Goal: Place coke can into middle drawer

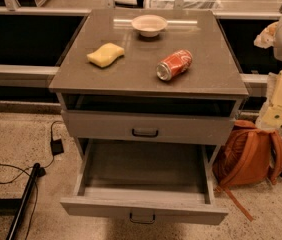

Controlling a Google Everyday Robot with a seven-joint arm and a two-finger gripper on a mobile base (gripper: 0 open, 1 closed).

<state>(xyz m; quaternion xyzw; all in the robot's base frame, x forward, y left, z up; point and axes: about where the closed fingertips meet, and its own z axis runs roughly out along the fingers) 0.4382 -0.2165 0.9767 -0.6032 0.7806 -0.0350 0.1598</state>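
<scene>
The coke can (174,64) lies on its side on the desk (141,76), right of centre and near the front edge, with one silver end turned toward the front-left. It is probably light, though I cannot tell whether it is full or empty. Its thin, smooth wall would dent under a hard squeeze, and lying down it is likely to roll if nudged. The best hold seems to be across the red barrel at mid-length, closing against the curved sides rather than the ends.

What seems to be the tool (267,35) hangs at the right edge of the view, off the desk and well apart from the can. I cannot tell whether it is open or closed, and nothing is visibly in it.

The middle drawer (101,206) stands pulled out below, with nothing showing on its floor. The upper drawer (181,128) is shut. A yellow sponge (105,54) and a pale bowl (149,25) sit left of and behind the can, away from any path in from the right. An orange backpack (248,156) leans just beside the open drawer's right side, and it could crowd a low approach.
</scene>
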